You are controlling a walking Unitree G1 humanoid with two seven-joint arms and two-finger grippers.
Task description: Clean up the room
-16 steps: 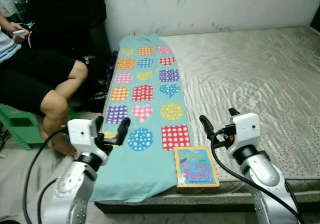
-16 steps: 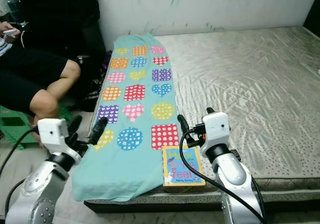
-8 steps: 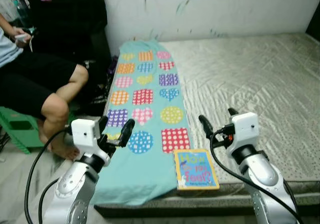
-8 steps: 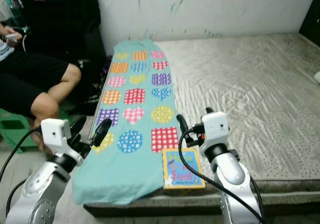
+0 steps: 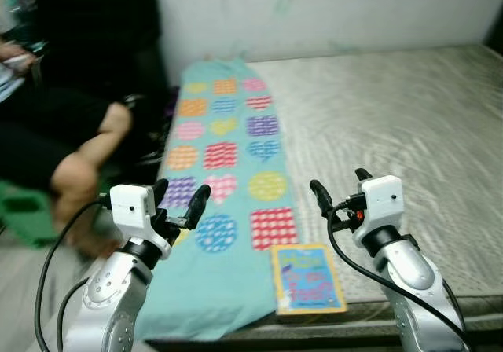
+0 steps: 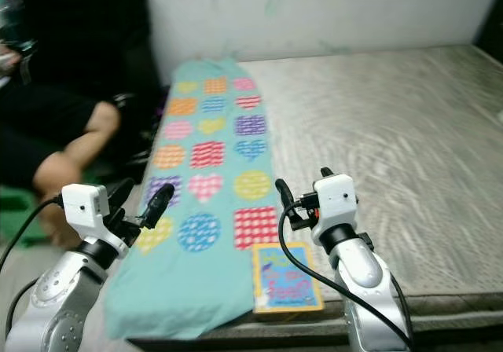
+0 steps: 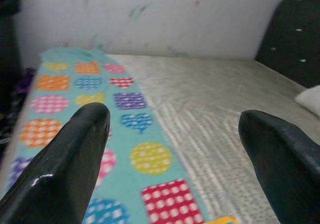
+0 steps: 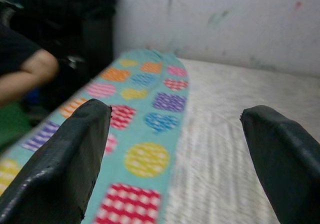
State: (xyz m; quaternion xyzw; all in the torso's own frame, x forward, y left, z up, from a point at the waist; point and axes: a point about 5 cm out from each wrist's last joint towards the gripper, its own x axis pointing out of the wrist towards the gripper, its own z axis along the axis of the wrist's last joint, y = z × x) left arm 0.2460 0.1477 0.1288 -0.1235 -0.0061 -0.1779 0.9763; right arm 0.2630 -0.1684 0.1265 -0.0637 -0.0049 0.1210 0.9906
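A long teal blanket with coloured hearts, circles and squares lies along the left side of a bare grey mattress. Its near end hangs over the mattress's front edge. A yellow-edged picture book lies flat at that front edge, just right of the blanket. My left gripper hovers open over the blanket's near left part, nothing between its fingers. My right gripper is open and empty, held above the mattress just behind the book. Both wrist views look along the blanket toward the wall, past widely spread black fingers.
A person in dark shorts sits at the left beside the bed, one knee close to the blanket's edge. Something green stands on the floor under them. A white wall runs behind the mattress. A dark shape stands at its far corner.
The whole picture has shifted a little and gone blurry, so the camera is moving. Both arms have moved a little, and the blanket and book lie as before.
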